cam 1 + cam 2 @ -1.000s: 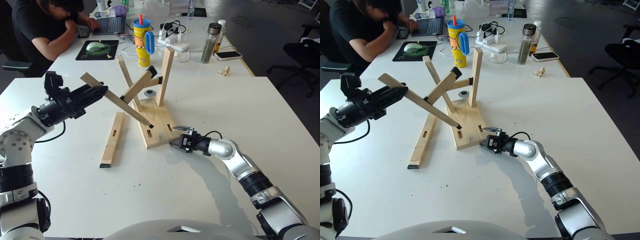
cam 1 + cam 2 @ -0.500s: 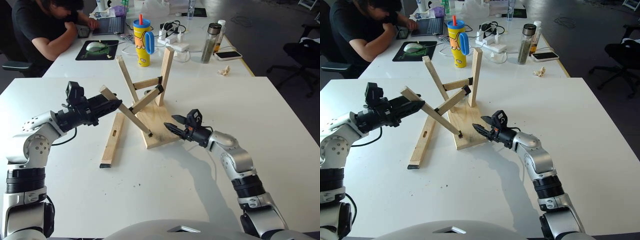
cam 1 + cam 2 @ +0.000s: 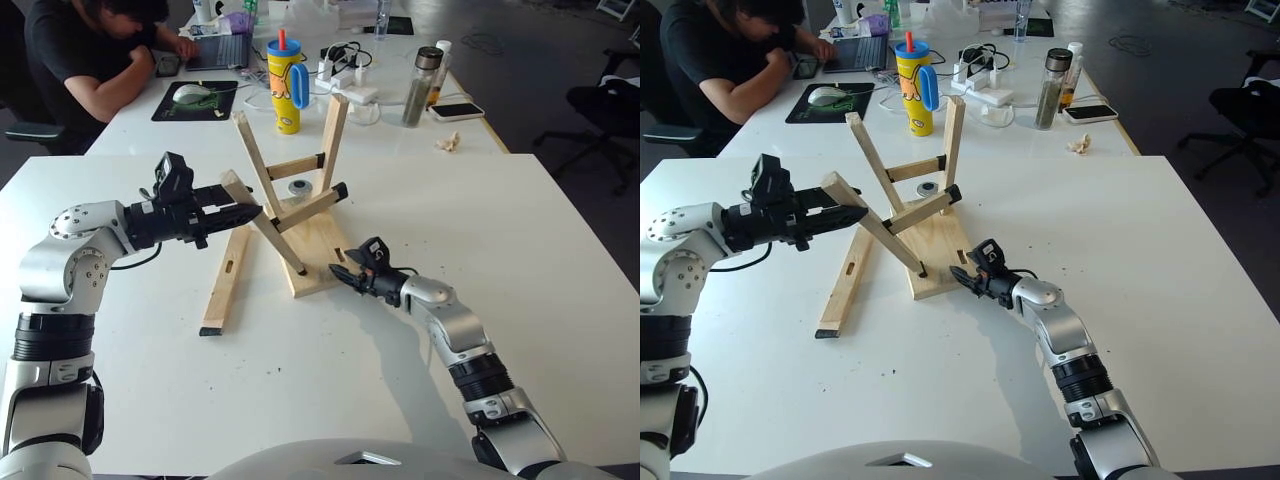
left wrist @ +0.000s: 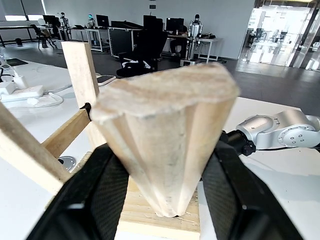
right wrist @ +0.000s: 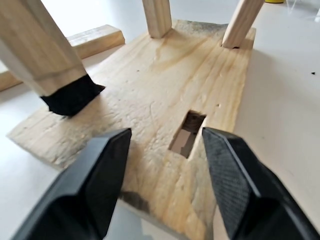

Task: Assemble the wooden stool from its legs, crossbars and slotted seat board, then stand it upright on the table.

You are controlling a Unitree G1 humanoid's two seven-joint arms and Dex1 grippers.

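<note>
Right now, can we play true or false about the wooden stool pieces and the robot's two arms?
1. The left end effector is gripping a tilted leg. True.
2. The seat board is standing upright. False: it lies flat on the table.
3. The right end effector is open at the seat board's near edge. True.
4. The loose bar lies on top of the seat board. False: it lies on the table, on the board's left side.
</note>
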